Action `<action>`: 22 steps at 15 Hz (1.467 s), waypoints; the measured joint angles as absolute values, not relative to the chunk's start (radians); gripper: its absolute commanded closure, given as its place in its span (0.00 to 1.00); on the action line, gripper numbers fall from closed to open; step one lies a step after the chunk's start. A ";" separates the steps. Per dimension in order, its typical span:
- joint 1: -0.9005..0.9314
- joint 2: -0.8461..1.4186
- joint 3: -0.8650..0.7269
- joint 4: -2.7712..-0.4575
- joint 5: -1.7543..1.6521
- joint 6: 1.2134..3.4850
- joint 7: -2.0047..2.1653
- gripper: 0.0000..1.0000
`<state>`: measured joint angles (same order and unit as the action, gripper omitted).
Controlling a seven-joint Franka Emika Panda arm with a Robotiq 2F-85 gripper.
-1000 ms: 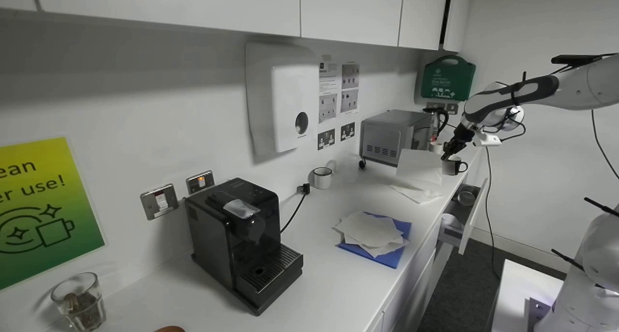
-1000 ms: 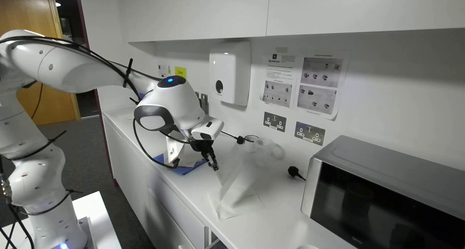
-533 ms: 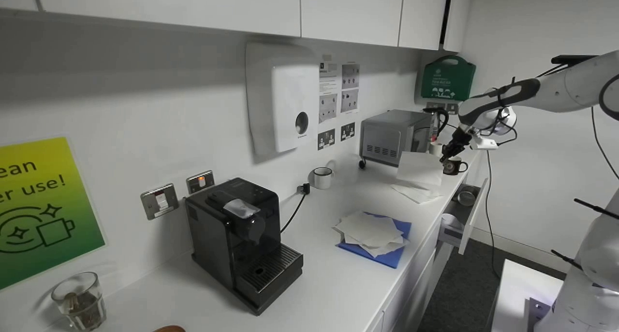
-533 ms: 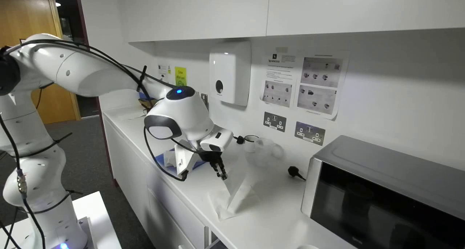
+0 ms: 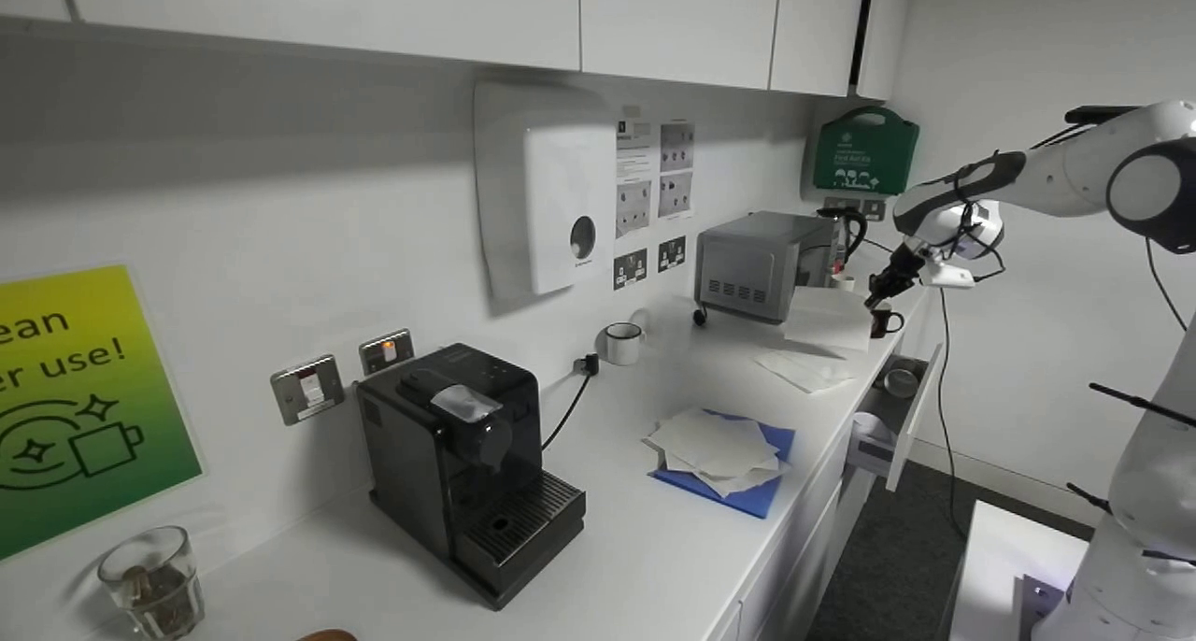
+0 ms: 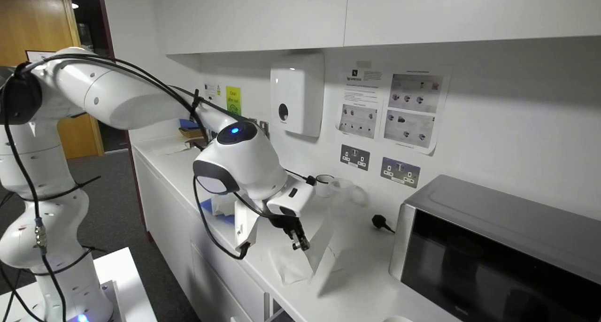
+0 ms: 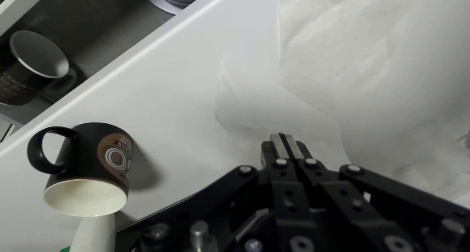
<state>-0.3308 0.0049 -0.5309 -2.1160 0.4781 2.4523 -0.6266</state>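
My gripper [image 7: 282, 136] is shut, its fingertips pressed together in the wrist view. In an exterior view a thin white sheet [image 5: 827, 319] hangs tilted from the gripper [image 5: 872, 303] above the counter. In another exterior view the sheet [image 6: 325, 270] slants below the gripper [image 6: 301, 244]. Where fingers and sheet meet cannot be seen clearly. A second white sheet [image 5: 804, 372] lies under it on the counter. Left of the fingers in the wrist view is a black mug [image 7: 88, 160] with a brown-orange logo and cream inside, apart from the gripper.
An open drawer [image 5: 874, 459] with mugs juts out below the counter edge. A microwave [image 6: 493, 247] stands by the wall. Several papers lie on a blue folder [image 5: 771, 501]. A coffee machine [image 5: 458, 463] and an enamel mug [image 5: 623, 344] stand along the counter.
In an exterior view the gripper has moved lower and toward the microwave, and the sheet has shifted along with it. The lower sheet, folder and mugs have stayed in place.
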 measured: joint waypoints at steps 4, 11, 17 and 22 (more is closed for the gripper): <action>-0.371 0.045 -0.508 -2.073 0.521 2.452 -0.648 1.00; -0.386 0.081 -0.428 -2.064 0.539 2.452 -0.670 1.00; -0.393 0.085 -0.395 -2.076 0.576 2.452 -0.738 0.98; -0.395 0.085 -0.393 -2.081 0.587 2.452 -0.772 1.00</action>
